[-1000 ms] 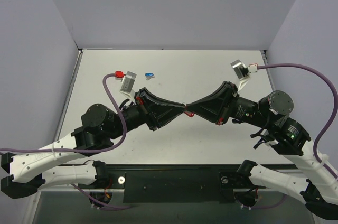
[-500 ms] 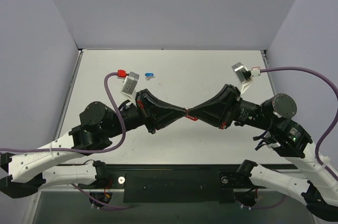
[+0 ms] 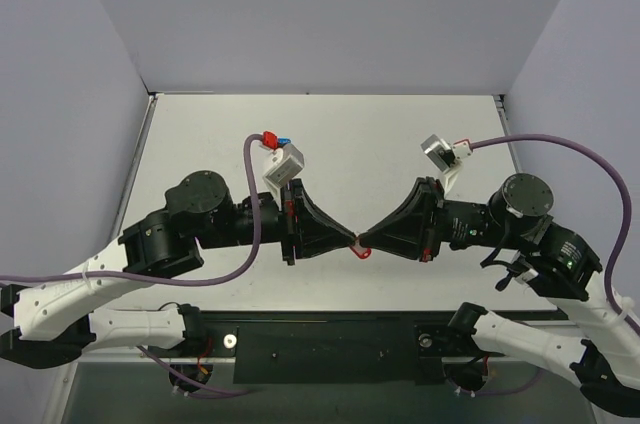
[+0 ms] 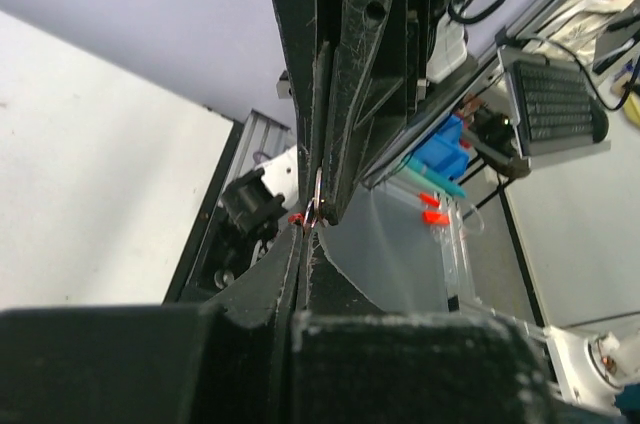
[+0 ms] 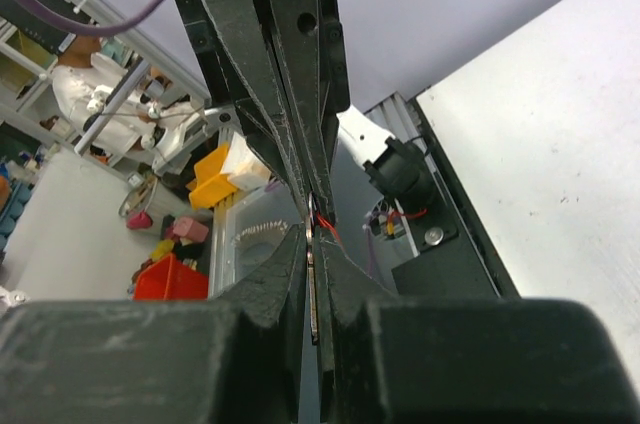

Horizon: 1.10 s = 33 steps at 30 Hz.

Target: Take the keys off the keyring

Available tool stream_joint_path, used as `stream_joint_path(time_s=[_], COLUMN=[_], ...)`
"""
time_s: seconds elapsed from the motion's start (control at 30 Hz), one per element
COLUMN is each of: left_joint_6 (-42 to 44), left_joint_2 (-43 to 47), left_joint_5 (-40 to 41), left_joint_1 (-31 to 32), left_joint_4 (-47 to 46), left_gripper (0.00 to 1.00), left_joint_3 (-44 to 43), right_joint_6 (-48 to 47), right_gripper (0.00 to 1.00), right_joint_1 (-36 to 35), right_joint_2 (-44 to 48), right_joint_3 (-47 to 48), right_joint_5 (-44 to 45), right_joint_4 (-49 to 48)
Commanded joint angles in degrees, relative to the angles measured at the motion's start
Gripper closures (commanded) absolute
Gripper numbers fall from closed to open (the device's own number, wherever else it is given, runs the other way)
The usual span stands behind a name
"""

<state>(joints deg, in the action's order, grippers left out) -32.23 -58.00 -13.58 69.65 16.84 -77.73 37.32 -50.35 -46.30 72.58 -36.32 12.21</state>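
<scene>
Nearest, two grippers stood tip to tip over the middle of the white table. The left gripper pointed toward 3 o'clock and the right gripper toward 9 o'clock. Both had their jaws pressed almost together, with only a thin slit between.

At their meeting point was one keyring, and its one red tag showed at 6 o'clock from the tips. In the left wrist view the left fingers pinched at the ring. One silver key rose from there toward 12 o'clock, into the right gripper. In the right wrist view this key was a thin silver edge, clamped between the right fingers.

Farther away, at 11 o'clock, one small blue piece lay partly hidden behind the left wrist camera.
</scene>
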Motion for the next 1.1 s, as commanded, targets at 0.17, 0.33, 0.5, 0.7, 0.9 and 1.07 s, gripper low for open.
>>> stream_joint_path(time_s=[0.17,0.33,0.5,0.7,0.9,1.07], left_joint_6=[1.7,2.6,4.4,5.1,3.7,1.7], left_joint_2=[-3.5,-7.6,-10.4,-12.1,-11.1,-8.3], left_joint_5=[-9.3,-11.8,-12.8,-14.1,-12.6,-8.1], left_joint_1=[0.5,0.5,0.4,0.0,-0.7,-1.7], left_joint_4=[4.9,10.6,15.8,18.1,17.7,16.1], left_gripper=[1.0,1.0,1.0,1.0,1.0,1.0], left_joint_3=[-4.4,-7.5,-10.4,-12.4,-11.8,-10.4], right_joint_6=[-3.4,-6.2,-9.3,-10.9,-11.3,-12.2], right_gripper=[1.0,1.0,1.0,1.0,1.0,1.0], right_joint_1=[-0.4,-1.4,-3.4,-6.6,-7.5,-7.4], right_joint_2=[-4.8,-6.9,-8.6,-9.6,-8.8,-7.2], right_joint_3=[1.0,2.5,3.2,3.1,2.8,2.7], right_joint_5=[-5.3,-8.0,-8.2,-6.3,-4.1,0.0], right_joint_4=[7.4,14.5,19.4,20.8,20.7,20.4])
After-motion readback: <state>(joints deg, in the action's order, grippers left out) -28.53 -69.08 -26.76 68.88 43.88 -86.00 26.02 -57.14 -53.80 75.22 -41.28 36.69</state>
